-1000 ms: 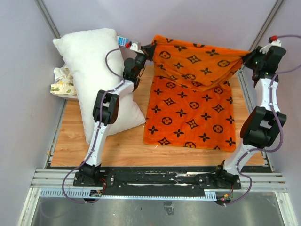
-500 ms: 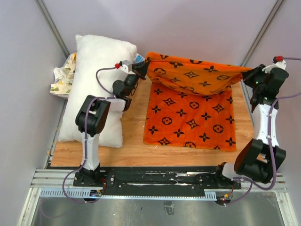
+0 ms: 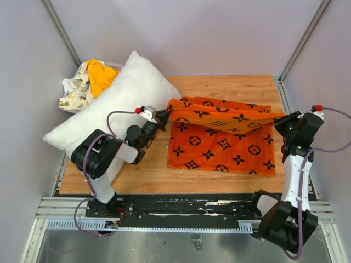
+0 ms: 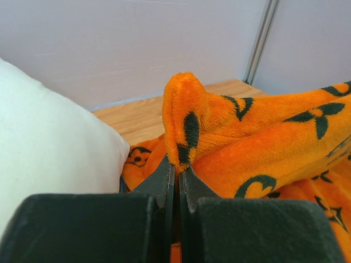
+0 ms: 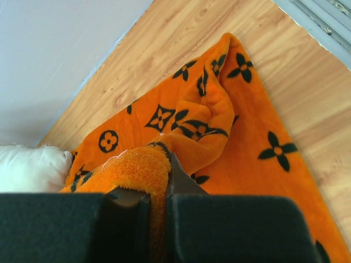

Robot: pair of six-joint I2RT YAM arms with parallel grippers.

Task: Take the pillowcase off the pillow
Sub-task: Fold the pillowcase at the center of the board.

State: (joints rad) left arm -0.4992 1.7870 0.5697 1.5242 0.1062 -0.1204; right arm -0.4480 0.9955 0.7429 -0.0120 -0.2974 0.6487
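Observation:
The orange pillowcase [image 3: 219, 139] with black motifs lies on the wooden table, off the pillow, its far edge lifted and stretched between both grippers. My left gripper [image 3: 163, 114] is shut on its left corner [image 4: 184, 118]. My right gripper [image 3: 282, 116] is shut on its right corner [image 5: 140, 167]. The plump white pillow [image 3: 115, 107] lies bare at the left, slanted, under and beside my left arm; it also shows at the left of the left wrist view [image 4: 49, 148] and the right wrist view [image 5: 30, 167].
A white printed cloth [image 3: 74, 90] and a plain yellow-orange cloth [image 3: 100, 74] lie in the back left corner behind the pillow. Grey walls enclose the table on three sides. The wooden table [image 3: 230, 85] shows bare behind the pillowcase.
Both grippers have pulled back toward the near edge and lower, bringing the pillowcase's held edge with them. The pillow has swung from upright to slanted, uncovering the yellow-orange cloth.

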